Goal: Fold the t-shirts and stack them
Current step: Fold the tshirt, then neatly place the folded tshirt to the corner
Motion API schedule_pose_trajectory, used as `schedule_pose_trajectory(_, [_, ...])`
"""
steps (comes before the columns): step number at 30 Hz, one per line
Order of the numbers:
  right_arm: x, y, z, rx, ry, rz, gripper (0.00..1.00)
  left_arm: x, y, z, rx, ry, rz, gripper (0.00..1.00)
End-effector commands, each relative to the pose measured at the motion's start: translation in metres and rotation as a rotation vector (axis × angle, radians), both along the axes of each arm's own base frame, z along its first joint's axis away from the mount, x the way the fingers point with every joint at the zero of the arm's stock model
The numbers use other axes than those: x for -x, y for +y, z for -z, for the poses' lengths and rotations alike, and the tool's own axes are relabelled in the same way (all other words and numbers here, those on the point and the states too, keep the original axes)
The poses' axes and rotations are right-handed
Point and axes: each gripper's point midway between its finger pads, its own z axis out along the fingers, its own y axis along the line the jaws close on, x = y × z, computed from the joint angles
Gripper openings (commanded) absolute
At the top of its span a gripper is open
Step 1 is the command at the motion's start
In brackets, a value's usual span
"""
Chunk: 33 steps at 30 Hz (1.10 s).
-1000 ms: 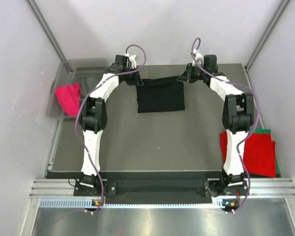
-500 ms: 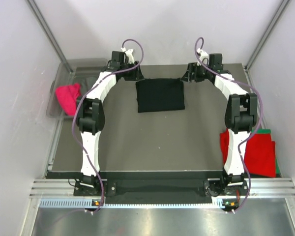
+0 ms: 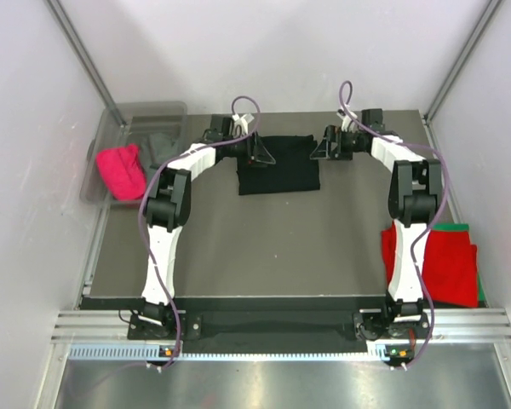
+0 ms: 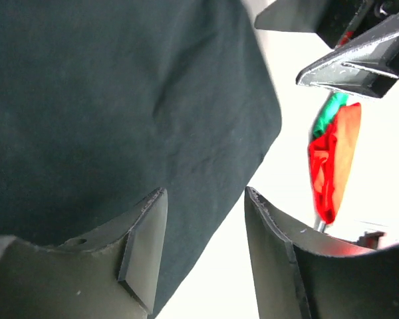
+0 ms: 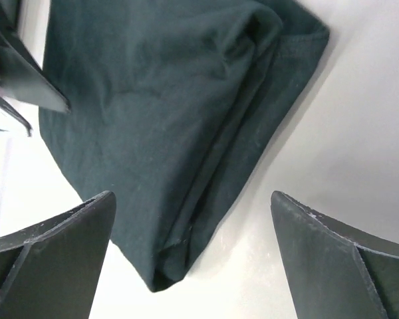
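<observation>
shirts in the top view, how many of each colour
black shirt: 1
pink shirt: 1
grey shirt: 1
red shirt: 1
green shirt: 1
total: 5

Matt black cloth t-shirt [image 3: 281,169]; translucent glossy plastic tub [image 3: 145,107]; matt table [image 3: 264,243].

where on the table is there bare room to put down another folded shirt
The middle of the table, between the two arms and nearer than the black shirt, is bare. The far edge is crowded: left pincer and right pincer flank that shirt. The red shirt fills the near right side.
</observation>
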Motion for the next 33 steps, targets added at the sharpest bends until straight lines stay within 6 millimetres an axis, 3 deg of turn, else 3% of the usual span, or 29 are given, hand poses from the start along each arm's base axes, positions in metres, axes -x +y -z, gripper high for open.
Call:
schedule_pose_trajectory(1, [-0.012, 0.009, -0.004, -0.083, 0.011, -0.014, 1.00, -0.003, -0.007, -0.014, 0.104, -0.010, 0.035, 0.54])
schedule_pose_trajectory(10, [-0.004, 0.024, 0.029, -0.182, 0.160, 0.012, 1.00, -0.006, -0.015, 0.010, 0.099, 0.046, 0.036, 0.51])
schedule_pose_trajectory(24, [0.008, 0.059, 0.051, -0.235, 0.242, -0.035, 0.99, -0.010, -0.017, 0.023, 0.084, 0.059, 0.031, 0.49])
schedule_pose_trajectory(29, [0.013, 0.071, 0.053, -0.293, 0.278, -0.038, 0.81, -0.011, -0.017, 0.025, 0.074, 0.055, 0.029, 0.49])
schedule_pose_trajectory(33, [0.017, 0.080, 0.056, -0.310, 0.302, -0.050, 0.75, -0.011, -0.018, 0.025, 0.067, 0.047, 0.031, 0.49])
